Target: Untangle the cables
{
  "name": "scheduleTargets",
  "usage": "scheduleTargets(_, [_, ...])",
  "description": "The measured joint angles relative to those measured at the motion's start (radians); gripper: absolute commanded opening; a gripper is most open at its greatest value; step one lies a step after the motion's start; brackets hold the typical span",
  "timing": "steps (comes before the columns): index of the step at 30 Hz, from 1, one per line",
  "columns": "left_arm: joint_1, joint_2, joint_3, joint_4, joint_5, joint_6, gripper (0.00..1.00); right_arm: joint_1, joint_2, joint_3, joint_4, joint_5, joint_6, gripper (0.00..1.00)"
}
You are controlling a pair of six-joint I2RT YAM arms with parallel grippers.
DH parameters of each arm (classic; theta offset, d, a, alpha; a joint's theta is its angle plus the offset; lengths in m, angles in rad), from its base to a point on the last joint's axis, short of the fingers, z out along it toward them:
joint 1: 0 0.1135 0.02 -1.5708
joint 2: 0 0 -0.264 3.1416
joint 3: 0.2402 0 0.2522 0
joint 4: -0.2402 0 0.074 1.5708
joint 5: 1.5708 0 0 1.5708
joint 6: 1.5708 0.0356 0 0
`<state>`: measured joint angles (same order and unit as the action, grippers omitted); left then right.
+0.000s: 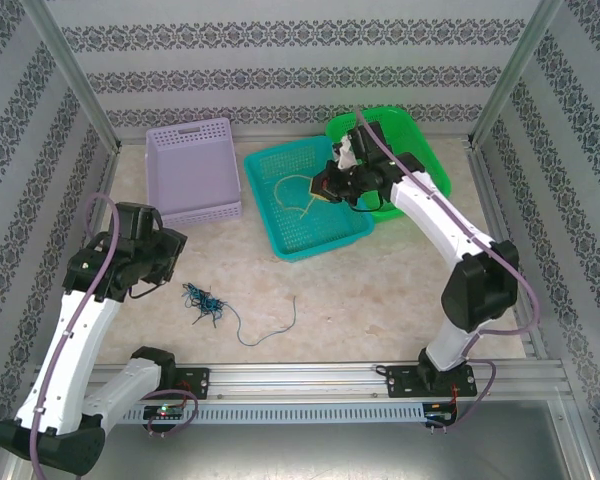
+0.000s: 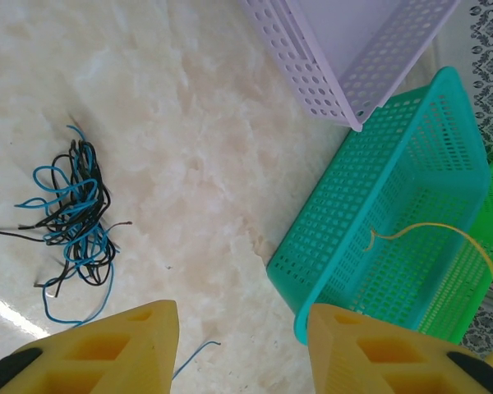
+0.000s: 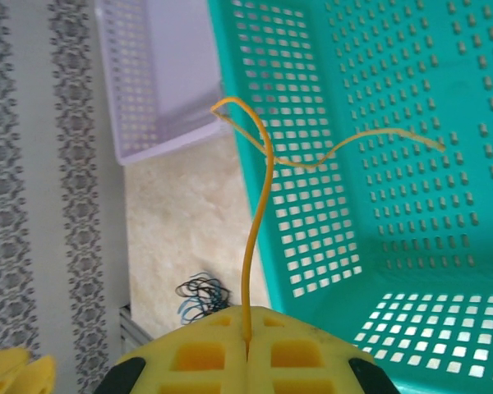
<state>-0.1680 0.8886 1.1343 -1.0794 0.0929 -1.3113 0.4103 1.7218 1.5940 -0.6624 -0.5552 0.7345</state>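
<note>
Marble table [image 1: 380, 290]; R pincer [image 3: 248, 332] clamps yellow cable [image 3: 254, 226] pointing straight out; L pincer [image 2: 242, 318] agape.

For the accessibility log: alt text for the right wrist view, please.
The right gripper is shut on a thin yellow wire that loops up over a teal perforated plastic basket. Beyond lie a lavender perforated basket and a blue-and-black wire tangle.

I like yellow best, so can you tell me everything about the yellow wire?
The yellow wire is very thin, smooth and bendy. One end is pinched between the shut fingers of the right end effector. From there it runs out straight, curls into a small loop, and a wavy tail stretches sideways over the teal basket. Whether it touches the basket cannot be told.
</note>
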Motion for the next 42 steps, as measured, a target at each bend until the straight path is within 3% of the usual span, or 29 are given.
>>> scheduleTargets(9, [0.0,-0.033,-0.028,-0.026,-0.001,0.0,0.47,0.017,0.037,0.017,-0.013,0.018,0.0,0.0])
scheduleTargets(28, [0.0,-0.053,-0.079,-0.039,0.016,-0.007,0.48,-0.049,0.356,0.432,0.01,0.018,-0.011,0.0])
scheduleTargets(33, [0.0,-0.047,-0.079,-0.039,0.031,-0.007,0.49,-0.061,0.372,0.395,0.031,0.028,-0.032,0.0])
scheduleTargets(34, [0.0,-0.046,-0.079,-0.039,0.033,-0.007,0.49,-0.058,0.365,0.356,0.043,0.028,-0.035,0.03])
scheduleTargets(38, [0.0,-0.047,-0.079,-0.039,0.038,-0.007,0.49,-0.039,0.341,0.158,0.06,0.027,-0.054,0.33])
scheduleTargets(42, [0.0,-0.051,-0.079,-0.04,0.053,-0.006,0.5,-0.014,0.317,-0.027,0.043,0.032,-0.061,0.4])
